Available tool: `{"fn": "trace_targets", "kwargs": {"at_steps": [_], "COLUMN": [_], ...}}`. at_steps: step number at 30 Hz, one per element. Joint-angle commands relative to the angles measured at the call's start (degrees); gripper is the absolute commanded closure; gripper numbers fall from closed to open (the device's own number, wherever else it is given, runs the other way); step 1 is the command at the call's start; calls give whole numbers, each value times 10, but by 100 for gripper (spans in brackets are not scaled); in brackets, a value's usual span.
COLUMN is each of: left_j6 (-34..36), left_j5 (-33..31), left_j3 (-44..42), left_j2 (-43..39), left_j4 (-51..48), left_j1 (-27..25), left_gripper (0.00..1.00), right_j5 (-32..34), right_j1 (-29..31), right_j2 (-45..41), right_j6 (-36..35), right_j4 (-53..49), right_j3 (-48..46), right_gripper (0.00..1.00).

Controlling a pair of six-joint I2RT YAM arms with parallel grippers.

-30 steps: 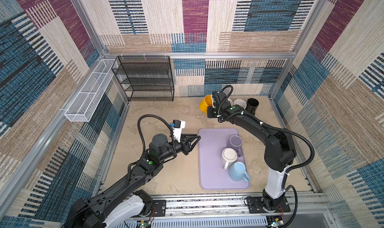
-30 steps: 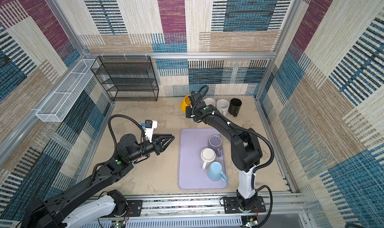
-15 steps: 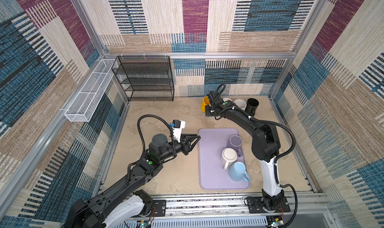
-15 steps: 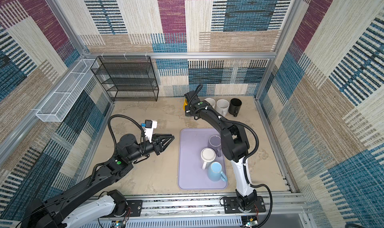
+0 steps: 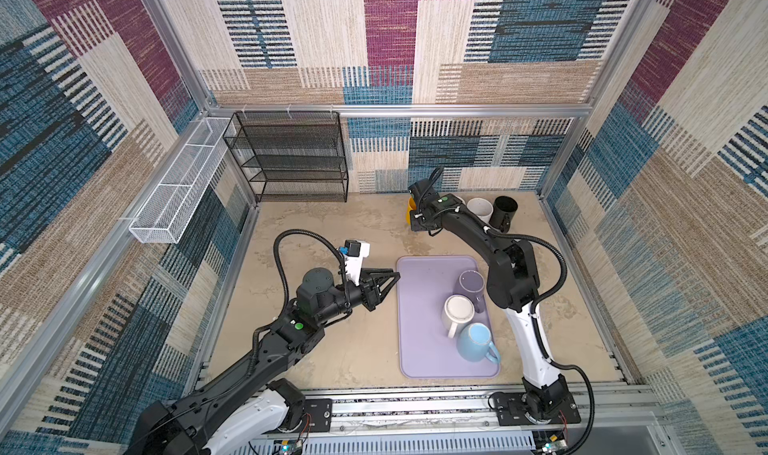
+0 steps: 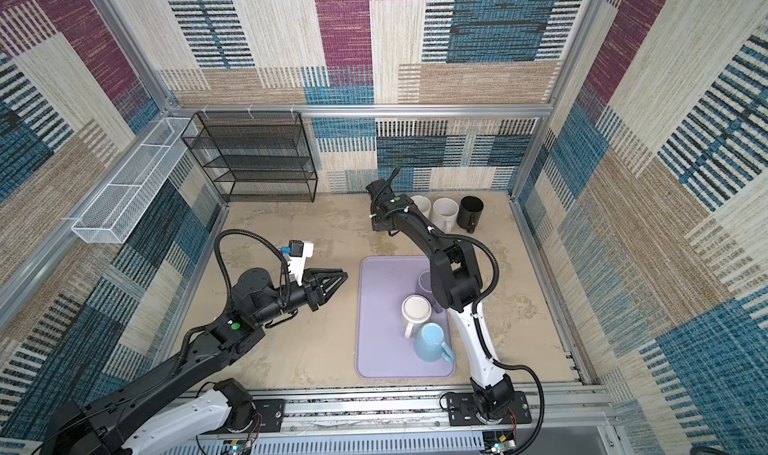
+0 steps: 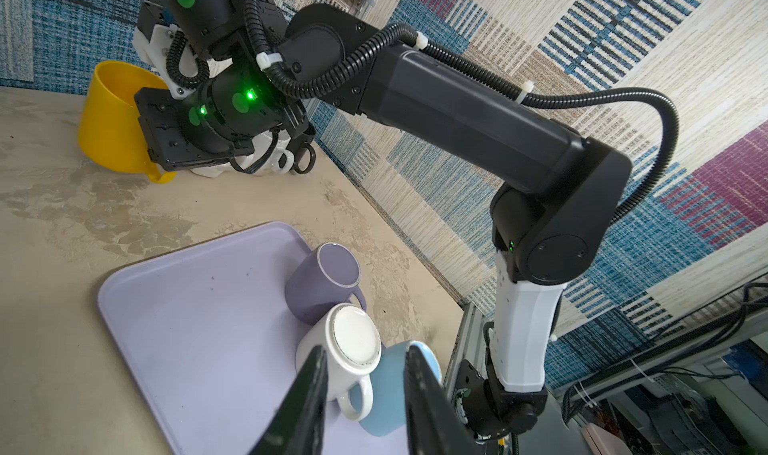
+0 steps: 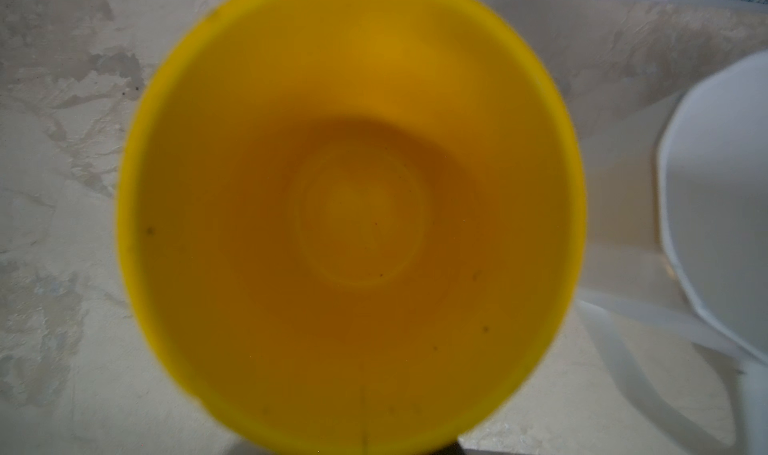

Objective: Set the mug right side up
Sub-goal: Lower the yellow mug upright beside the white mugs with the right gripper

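The right arm has been swung to the back of the table [image 5: 332,232], where the yellow mug [image 7: 110,116] is gripped mouth-up by the clenched right end effector [image 7: 160,166]. The turn appears done; a level set-down and release are called for. The left end effector [image 5: 388,282] is held released, empty.

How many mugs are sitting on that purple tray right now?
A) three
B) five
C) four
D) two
A: the purple tray holds just a purple mug, a white mug and a blue mug, all bottom up; the yellow mug is off it, near the back wall.
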Motion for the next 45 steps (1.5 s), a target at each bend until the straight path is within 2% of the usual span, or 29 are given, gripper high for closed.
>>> {"fn": "trace_targets", "kwargs": {"at_steps": [1, 22, 34, 38, 42, 44, 45], "left_j6": [17, 19, 22, 21, 20, 19, 20], "left_j5": [-2, -4, 0, 0, 2, 3, 3], "left_j3": [2, 4, 4, 5, 5, 5, 5], "left_j2": [-3, -1, -2, -4, -4, -4, -4], "left_j4": [3, -1, -9, -10, -11, -11, -12], "left_j1": [0, 1, 0, 0, 1, 0, 0], "left_gripper": [68, 68, 68, 68, 68, 68, 68], "right_j5": [23, 12, -25, -33, -37, -39, -39], "right_j1": [-5, -19, -22, -22, -22, -22, -22], "right_j2": [10, 38, 44, 43, 40, 40, 39], "right_j6": [-3, 0, 15, 15, 16, 15, 15], "right_j4": [3, 16, 13, 10, 8, 8, 8], "right_j3": [20, 23, 26, 27, 27, 27, 27], "right_gripper": [100, 100, 100, 93, 79, 77, 73]}}
